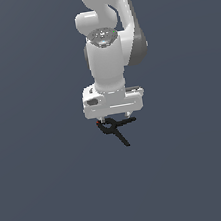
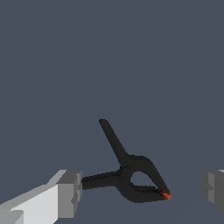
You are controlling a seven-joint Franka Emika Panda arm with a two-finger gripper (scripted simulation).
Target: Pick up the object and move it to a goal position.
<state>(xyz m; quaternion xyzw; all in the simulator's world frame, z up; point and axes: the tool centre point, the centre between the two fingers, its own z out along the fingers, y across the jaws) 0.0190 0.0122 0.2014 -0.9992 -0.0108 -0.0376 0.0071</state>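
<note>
While I watch the exterior view, the white arm [image 1: 105, 57] hangs straight down through the upper middle of the frame, and its hand [image 1: 114, 118] sits just above centre. Directly beneath it lies the object [image 1: 115, 128], a small black clip: a loop with two slender arms crossing out of it, one reaching toward the lower right of the frame, and a tiny red tip up against the hand's underside. Flat dark grey bench [image 1: 45, 194] fills everything else.

Wrist view: hand [image 2: 142, 190] released, jaws spread wide. One finger [image 2: 68, 192] shows at lower left, the other at the right edge. The object [image 2: 131, 175] lies between them, low in the frame. One thin arm ends right at the lower-left finger; I cannot tell whether it touches. The red tip points toward the right finger, with a clear gap before it.
</note>
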